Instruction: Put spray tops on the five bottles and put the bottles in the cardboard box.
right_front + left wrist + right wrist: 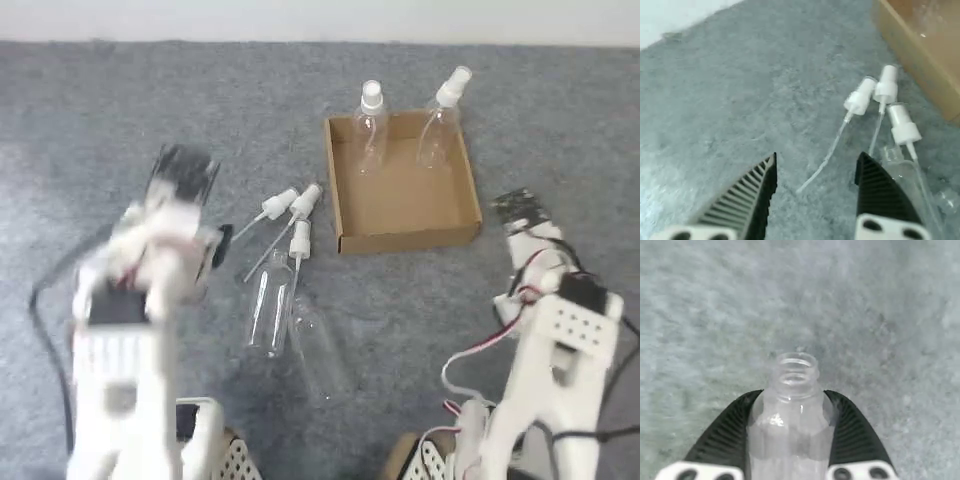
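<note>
Two capped bottles [370,125] stand in the box [400,238]. The right hand [792,395] pinches an open bottle [790,440]; the left hand [815,167] hangs spread near three tops [875,95] on the tabletop [90,110]. Grabbed by its tube [826,159], a top could swing and miss the neck [796,369].

Cardboard box [405,215] near half free; capped bottles [371,130] block far wall. Spray tops [298,212], lying bottles [272,300] clutter its left flank.

No readable text, labels, numbers or signs anywhere — every surface plain.
</note>
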Action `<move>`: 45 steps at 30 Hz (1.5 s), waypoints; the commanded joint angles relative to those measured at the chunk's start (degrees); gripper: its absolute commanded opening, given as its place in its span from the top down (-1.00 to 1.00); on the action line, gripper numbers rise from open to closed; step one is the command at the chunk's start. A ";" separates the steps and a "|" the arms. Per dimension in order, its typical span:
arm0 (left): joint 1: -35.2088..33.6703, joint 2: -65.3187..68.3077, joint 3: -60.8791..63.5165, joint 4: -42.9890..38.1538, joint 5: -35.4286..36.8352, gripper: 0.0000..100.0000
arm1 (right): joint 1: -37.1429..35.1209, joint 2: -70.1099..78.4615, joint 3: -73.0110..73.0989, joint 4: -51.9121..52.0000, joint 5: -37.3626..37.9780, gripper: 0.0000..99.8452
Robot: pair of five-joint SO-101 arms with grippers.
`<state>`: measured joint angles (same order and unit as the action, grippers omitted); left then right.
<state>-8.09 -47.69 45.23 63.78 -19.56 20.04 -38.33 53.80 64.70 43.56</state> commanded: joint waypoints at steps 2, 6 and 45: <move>4.84 36.66 -25.80 0.44 1.32 0.52 | -6.64 -6.64 2.90 2.68 0.44 0.99; 6.24 54.68 -40.84 0.44 1.67 0.52 | -7.69 -6.99 3.25 3.82 0.35 0.99; 2.11 56.97 -63.25 18.90 8.70 0.98 | -27.56 -7.34 -8.44 -13.23 -17.23 0.99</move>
<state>-4.92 24.57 -16.57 77.23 -15.08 -1.14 -43.52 53.80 56.44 39.60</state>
